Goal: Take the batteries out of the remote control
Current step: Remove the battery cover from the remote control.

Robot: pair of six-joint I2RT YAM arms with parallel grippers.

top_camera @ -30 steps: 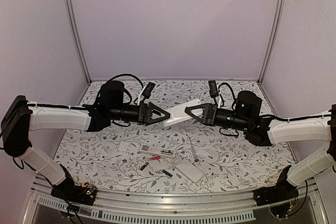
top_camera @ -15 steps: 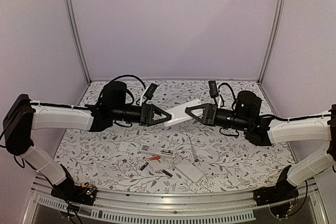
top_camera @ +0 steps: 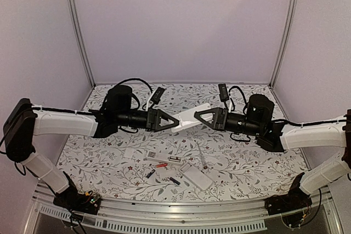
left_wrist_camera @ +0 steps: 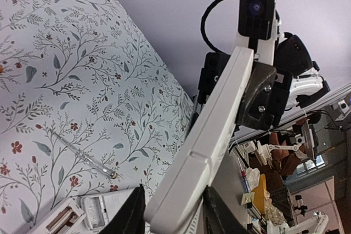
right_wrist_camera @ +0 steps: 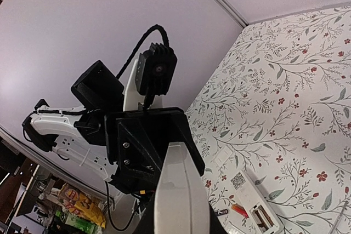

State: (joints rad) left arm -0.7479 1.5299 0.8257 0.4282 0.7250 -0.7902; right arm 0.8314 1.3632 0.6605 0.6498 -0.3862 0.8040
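— where is the remote [top_camera: 187,119] just now?

— in the air between my two arms, above the middle of the table [top_camera: 247,157]. its long axis runs from one gripper to the other, the left end a little lower in the top view.

— and your grip?

— my right gripper [top_camera: 196,115] is clamped nearly flat on the thin far end. my left gripper [top_camera: 174,123] stands partly open, and its fingers [left_wrist_camera: 134,215] look pressed on both sides of the wider near end. so each arm has one end, and neither is nearer than the other.

— the batteries?

— three lie loose on the table below and nearer my bases: a red one [top_camera: 160,165], a black one [top_camera: 149,173] and a dark one [top_camera: 174,180], beside a second remote [top_camera: 159,157] lying open. i see none in the remote i hold. the face towards my left wrist has a seam near my left gripper, so its compartment looks to be at that end.

— so the next move?

— i judge it turns on that axis: one arm steadies an end while the other works on the back.
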